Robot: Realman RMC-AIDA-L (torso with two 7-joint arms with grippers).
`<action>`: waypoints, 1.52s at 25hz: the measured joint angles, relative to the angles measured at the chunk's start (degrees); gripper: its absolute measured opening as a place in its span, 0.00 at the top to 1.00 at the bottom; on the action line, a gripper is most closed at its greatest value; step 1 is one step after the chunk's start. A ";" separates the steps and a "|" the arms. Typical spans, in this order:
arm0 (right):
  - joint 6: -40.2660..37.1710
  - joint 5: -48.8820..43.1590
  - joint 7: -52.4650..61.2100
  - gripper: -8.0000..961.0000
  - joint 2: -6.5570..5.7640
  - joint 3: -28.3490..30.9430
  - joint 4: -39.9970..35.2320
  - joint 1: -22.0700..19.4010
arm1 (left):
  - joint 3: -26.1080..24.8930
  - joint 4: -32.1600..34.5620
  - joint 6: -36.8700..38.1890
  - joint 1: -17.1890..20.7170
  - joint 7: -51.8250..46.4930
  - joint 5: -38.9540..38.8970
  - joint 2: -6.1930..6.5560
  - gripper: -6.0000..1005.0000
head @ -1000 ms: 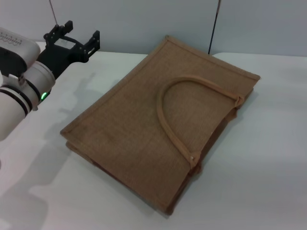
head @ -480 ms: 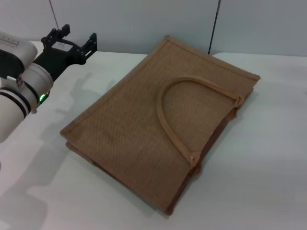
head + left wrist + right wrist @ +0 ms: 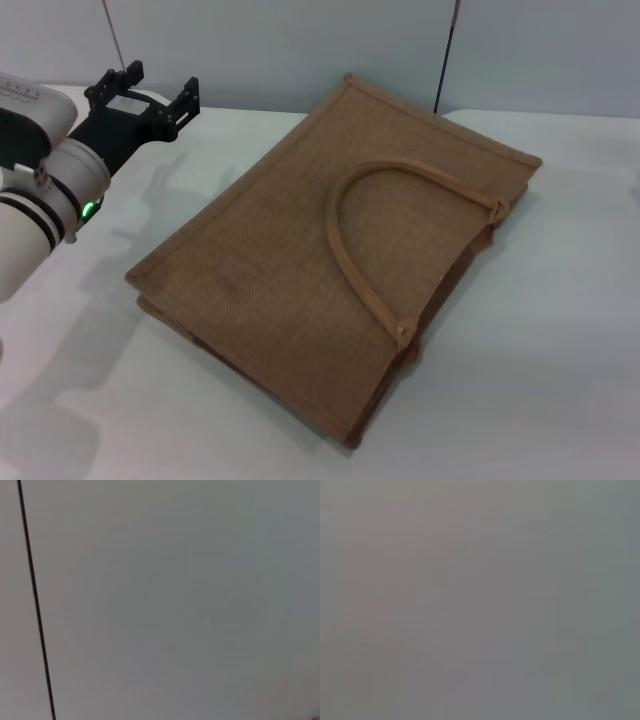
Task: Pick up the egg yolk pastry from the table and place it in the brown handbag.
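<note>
The brown handbag [image 3: 340, 255] lies flat on the white table [image 3: 530, 380] in the head view, its tan handle [image 3: 370, 200] curving over the upper side. My left gripper [image 3: 158, 83] is raised at the far left, well away from the bag's left edge; its black fingers [image 3: 188, 97] stand apart with nothing between them. The egg yolk pastry shows in no view. My right gripper is out of view. The wrist views show a plain grey surface, with a dark seam in the left one.
A grey wall [image 3: 300, 45] with a dark vertical seam [image 3: 447, 55] stands behind the table. Bare tabletop lies to the right of the bag and in front of it.
My left gripper has drifted a little down and to the left, away from the bag. The bag has not moved.
</note>
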 joint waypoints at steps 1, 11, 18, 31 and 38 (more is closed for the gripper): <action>0.67 -0.04 0.00 0.10 0.00 0.00 0.00 0.25 | 0.06 -0.05 0.07 -0.09 0.00 0.00 -0.02 0.22; 4.73 -0.24 -0.03 0.10 0.00 -0.24 0.02 2.39 | -0.09 -2.80 0.27 -1.34 0.27 -0.01 0.22 0.22; 5.38 -0.26 -0.38 0.10 -0.07 -0.44 -0.16 3.55 | -0.09 -2.90 0.50 -1.66 0.60 -0.01 0.21 0.22; 11.47 -0.34 -0.49 0.10 -0.18 -0.58 -0.68 5.33 | -0.09 -2.91 0.66 -1.88 0.61 0.00 0.21 0.22; 12.61 -0.25 -0.49 0.10 -0.18 -0.48 -1.24 5.72 | -0.09 -2.91 1.86 -1.97 0.61 0.00 0.24 0.22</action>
